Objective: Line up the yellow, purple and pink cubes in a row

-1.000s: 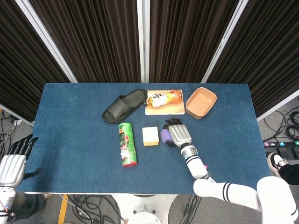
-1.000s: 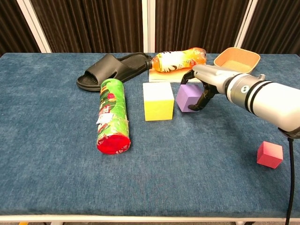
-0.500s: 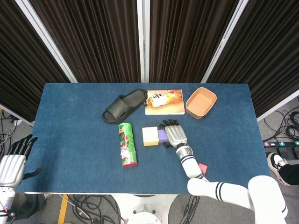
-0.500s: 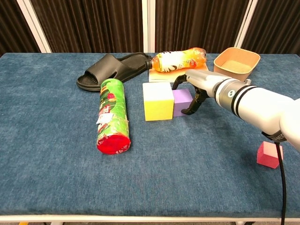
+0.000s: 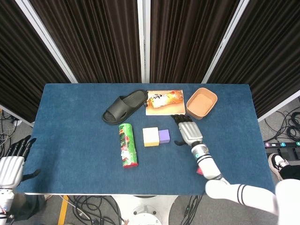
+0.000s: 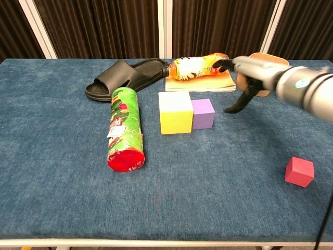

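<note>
The yellow cube (image 5: 151, 136) (image 6: 176, 112) and the smaller purple cube (image 5: 164, 136) (image 6: 203, 113) sit side by side, touching, near the table's middle. The pink cube (image 6: 299, 172) lies alone at the front right; in the head view only a sliver of pink cube (image 5: 198, 171) shows beside my right forearm. My right hand (image 5: 188, 131) (image 6: 243, 77) hovers to the right of the purple cube, apart from it, fingers spread and holding nothing. My left hand (image 5: 11, 164) hangs off the table's left edge, fingers apart, empty.
A green snack can (image 5: 127, 145) (image 6: 124, 128) lies left of the yellow cube. Behind the cubes are a black slipper (image 5: 124, 106), an orange bottle (image 5: 164, 99) lying on a notebook (image 6: 199, 83), and a tan bowl (image 5: 201, 103).
My right hand pushed the purple cube left against the yellow cube, then let go and drew back to the right and up. The left hand stayed put.
</note>
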